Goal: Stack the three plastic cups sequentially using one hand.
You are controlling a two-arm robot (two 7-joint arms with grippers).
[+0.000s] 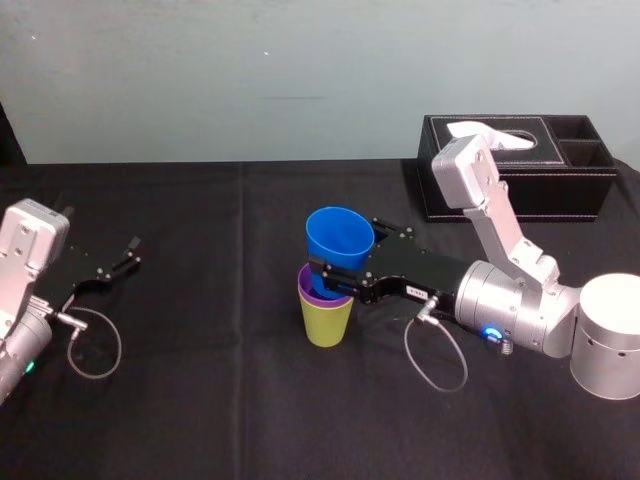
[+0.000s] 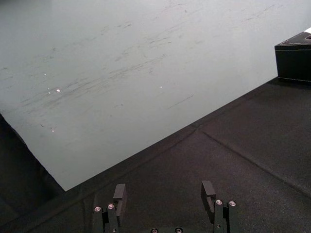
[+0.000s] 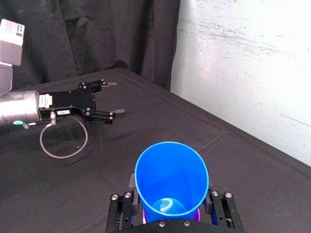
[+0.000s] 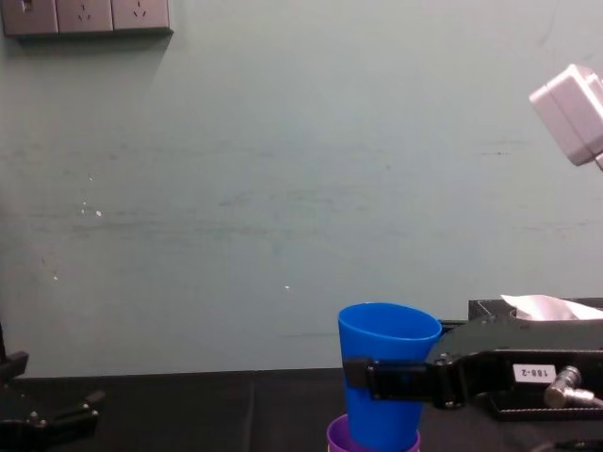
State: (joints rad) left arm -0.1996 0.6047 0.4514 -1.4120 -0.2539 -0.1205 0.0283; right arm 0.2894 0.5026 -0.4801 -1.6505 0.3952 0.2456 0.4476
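My right gripper point(image 1: 345, 264) is shut on the blue cup point(image 1: 338, 236), one finger on each side of it, as the right wrist view shows point(image 3: 170, 180). The blue cup stands upright, its base at the mouth of the purple cup point(image 1: 311, 295). The purple cup is nested in the yellow-green cup point(image 1: 327, 322), which stands at the table's middle. In the chest view the blue cup point(image 4: 386, 363) dips into the purple rim point(image 4: 336, 435). My left gripper point(image 1: 125, 256) rests open at the far left, holding nothing.
A black tissue box point(image 1: 520, 170) with white tissue stands at the back right, behind my right arm. Black cloth covers the table point(image 1: 200, 400). A pale wall runs along the back. A cable loop point(image 1: 95, 345) hangs from my left wrist.
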